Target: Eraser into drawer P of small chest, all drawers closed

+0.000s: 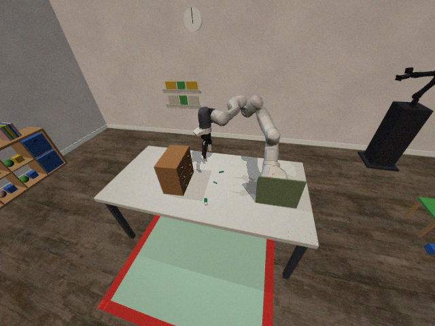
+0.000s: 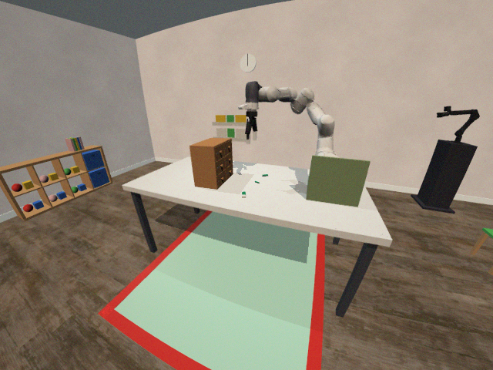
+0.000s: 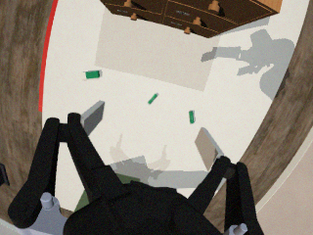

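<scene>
The claw (image 1: 207, 150) (image 2: 251, 133) (image 3: 152, 122) is hovering above the surface (image 1: 242, 214) (image 2: 278, 206) (image 3: 127, 108), its fingers standing wide apart, probably for keeping room around a small item. The eraser (image 1: 205, 201) (image 2: 243, 194) (image 3: 92, 74), seemingly the green-and-white block, is lying before the chest (image 1: 172, 175) (image 2: 205, 165) (image 3: 235, 12), whose drawers are appearing closed.

Pale wall (image 1: 287, 52) (image 2: 318, 48), round clock (image 1: 192, 19) (image 2: 248, 62).

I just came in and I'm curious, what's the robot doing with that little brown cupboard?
The robot isn't holding anything right now. Its open fingers are up above the table, near the small chest. The green-and-white eraser lies on the table. It's meant to go in the drawer marked P, but it isn't in there yet.
</scene>
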